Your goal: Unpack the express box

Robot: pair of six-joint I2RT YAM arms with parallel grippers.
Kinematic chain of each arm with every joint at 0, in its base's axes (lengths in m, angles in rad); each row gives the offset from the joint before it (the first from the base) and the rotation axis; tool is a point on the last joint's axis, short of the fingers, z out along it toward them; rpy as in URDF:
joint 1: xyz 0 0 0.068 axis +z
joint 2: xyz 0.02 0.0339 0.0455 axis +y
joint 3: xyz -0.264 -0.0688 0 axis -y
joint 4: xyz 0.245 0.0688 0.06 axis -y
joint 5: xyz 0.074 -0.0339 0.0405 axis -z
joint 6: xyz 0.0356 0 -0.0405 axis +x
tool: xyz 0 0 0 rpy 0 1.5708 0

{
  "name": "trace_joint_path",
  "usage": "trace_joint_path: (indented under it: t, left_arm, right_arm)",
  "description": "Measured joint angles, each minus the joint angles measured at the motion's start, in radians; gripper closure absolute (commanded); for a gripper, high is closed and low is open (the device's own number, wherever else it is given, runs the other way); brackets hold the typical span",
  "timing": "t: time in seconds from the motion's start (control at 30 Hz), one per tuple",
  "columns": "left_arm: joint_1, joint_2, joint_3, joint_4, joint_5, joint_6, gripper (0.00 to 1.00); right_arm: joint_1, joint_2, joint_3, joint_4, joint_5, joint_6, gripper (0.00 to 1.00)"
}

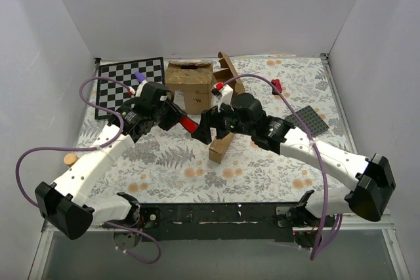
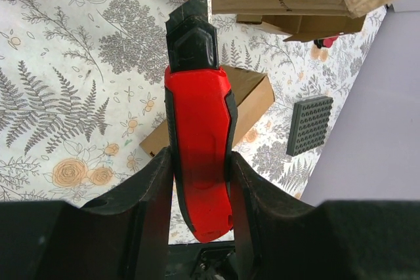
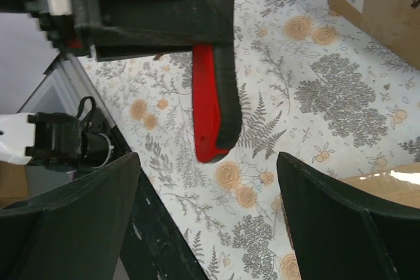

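Left gripper (image 2: 200,162) is clamped on the red box cutter (image 2: 197,90), blade out. Express box (image 1: 221,147) sits mid-frame in top view, looks closed, just below my right gripper (image 1: 207,129), whose jaws stand wide, closing on the cutter's handle. Big carton (image 1: 190,82) is behind, toward frame top. Step, I reckon: handing the cutter from left to right. Next: right grips the handle, left lets go.

arms (image 1: 92,162): white, black joints | cables (image 1: 18,175): purple | left end effector (image 2: 200,162) — right end effector (image 3: 207,162): black
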Motion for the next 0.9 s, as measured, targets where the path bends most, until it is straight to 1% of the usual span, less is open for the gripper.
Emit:
trace_joint_path:
  t: [0.2, 0.3, 0.37, 0.5, 0.53, 0.6, 0.63, 0.67, 0.7, 0.73, 0.8, 0.9]
  left_arm:
    - [-0.013, -0.015, 0.013, -0.002, 0.004, 0.0, 1.0]
    - [-0.014, -0.021, 0.013, -0.002, 0.008, 0.0, 1.0]
    - [-0.018, -0.022, 0.013, -0.001, 0.012, 0.0, 1.0]
    - [-0.024, -0.026, 0.013, 0.004, 0.017, 0.0, 1.0]
    - [-0.025, -0.029, 0.013, 0.006, 0.018, -0.001, 1.0]
    - [-0.026, -0.035, 0.013, 0.01, 0.019, -0.001, 1.0]
    - [-0.026, -0.039, 0.013, 0.012, 0.019, 0.0, 1.0]
    - [-0.026, -0.044, 0.013, 0.012, 0.019, 0.0, 1.0]
    - [-0.026, -0.051, 0.013, 0.011, 0.019, 0.002, 1.0]
    - [-0.026, -0.059, 0.013, 0.011, 0.018, 0.006, 1.0]
    - [-0.026, -0.074, 0.013, 0.011, 0.013, 0.017, 1.0]
    - [-0.026, -0.098, 0.013, 0.01, 0.003, 0.032, 0.83]
  right_arm:
    - [0.005, 0.063, 0.024, 0.0, 0.061, -0.013, 0.13]
    - [0.005, 0.084, 0.027, 0.008, 0.07, -0.013, 0.19]
    - [0.005, 0.097, 0.03, 0.016, 0.069, -0.013, 0.26]
    - [0.005, 0.114, 0.035, 0.053, 0.04, -0.009, 0.45]
    - [0.005, 0.115, 0.037, 0.063, 0.029, -0.006, 0.53]
    - [0.005, 0.119, 0.041, 0.085, 0.008, 0.001, 0.6]
    - [0.005, 0.123, 0.045, 0.096, -0.004, 0.004, 0.7]
    - [0.006, 0.128, 0.05, 0.105, -0.013, 0.008, 0.75]
    - [0.006, 0.132, 0.051, 0.112, -0.02, 0.017, 0.82]
    - [0.005, 0.137, 0.052, 0.119, -0.034, 0.029, 0.98]
    - [-0.002, 0.14, 0.053, 0.13, -0.057, 0.047, 0.99]
    - [-0.003, 0.14, 0.053, 0.15, -0.079, 0.068, 0.99]
